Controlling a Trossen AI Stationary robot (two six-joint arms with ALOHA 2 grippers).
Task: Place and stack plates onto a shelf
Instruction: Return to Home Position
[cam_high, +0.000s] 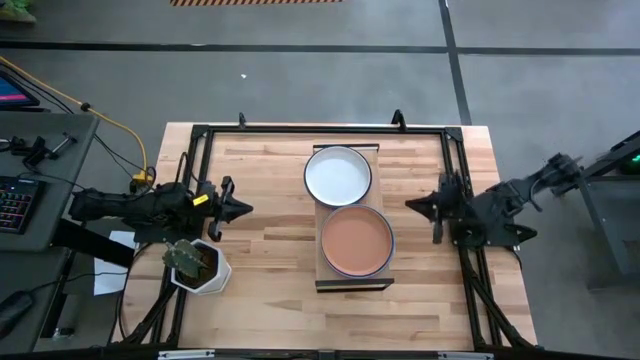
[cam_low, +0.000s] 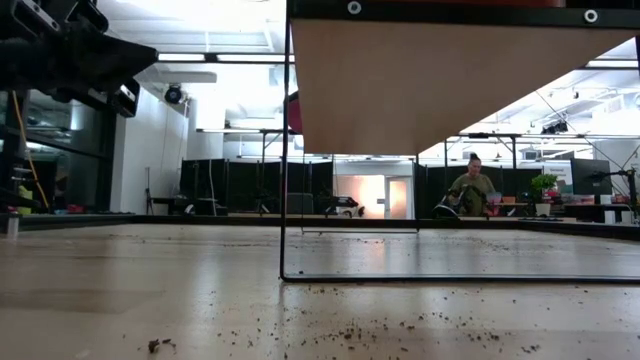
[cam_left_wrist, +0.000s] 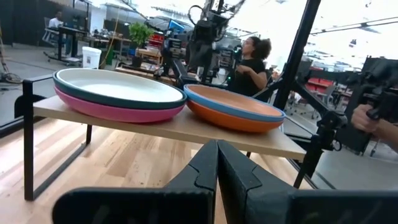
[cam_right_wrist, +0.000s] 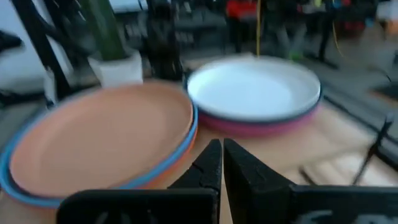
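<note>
The shelf (cam_high: 352, 283), a light-wood board on a dark frame, stands mid-table. On its far half is a stack of plates, white (cam_high: 338, 174) over teal over pink (cam_left_wrist: 112, 111). On its near half a salmon plate (cam_high: 356, 241) tops a light blue and a coral one (cam_left_wrist: 230, 118). My left gripper (cam_high: 245, 209) is shut and hovers left of the shelf, pointing level toward it. My right gripper (cam_high: 410, 205) is shut, right of the shelf and also pointing at it. Neither gripper touches anything.
A white hexagonal plant pot (cam_high: 200, 265) stands close to my left arm, toward the near left corner. Dark frame rails (cam_high: 320, 128) run along the table's far, left and right sides. A person (cam_left_wrist: 252, 62) and a hand (cam_left_wrist: 367, 118) show in the room beyond.
</note>
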